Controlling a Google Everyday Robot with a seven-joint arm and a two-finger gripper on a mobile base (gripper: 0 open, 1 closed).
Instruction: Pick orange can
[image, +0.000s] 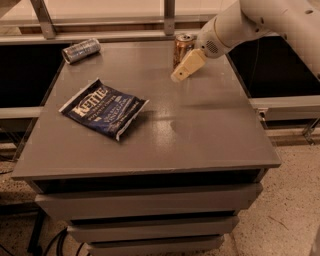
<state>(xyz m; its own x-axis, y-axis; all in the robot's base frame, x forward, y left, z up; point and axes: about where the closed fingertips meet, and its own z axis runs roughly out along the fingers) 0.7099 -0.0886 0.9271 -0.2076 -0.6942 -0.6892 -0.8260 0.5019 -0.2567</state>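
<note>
1. My gripper (181, 73) hangs over the far part of the desk (200, 130), right of its middle. It slants down and to the left from my white arm (235, 25), which reaches in from the right.
2. The orange can (183, 46) stands upright near the desk's far edge, silver top up, so its long axis is vertical.
3. The relation that matters: the can lies directly behind my gripper, on the side away from the camera. My gripper's cream-coloured end crosses in front of the can's lower right side, and its tip sits lower and slightly to the left of the can's base in this view.
4. I cannot tell whether I touch the can or am just beside it, because the overlap hides any gap.
5. I also cannot tell how my gripper is set, spread or closed. Only one cream part shows, and whatever is behind it is hidden.
6. My judgement is that the coming move is short. I need to take the can across its round wall from the side, level with its middle, without pushing it toward the far edge.
7. The silver-grey can (80, 50) lies on its side at the far left corner, well apart from me. The Kettle chip bag (104, 107) lies flat on the left half, also well apart. Neither is in my way.
</note>
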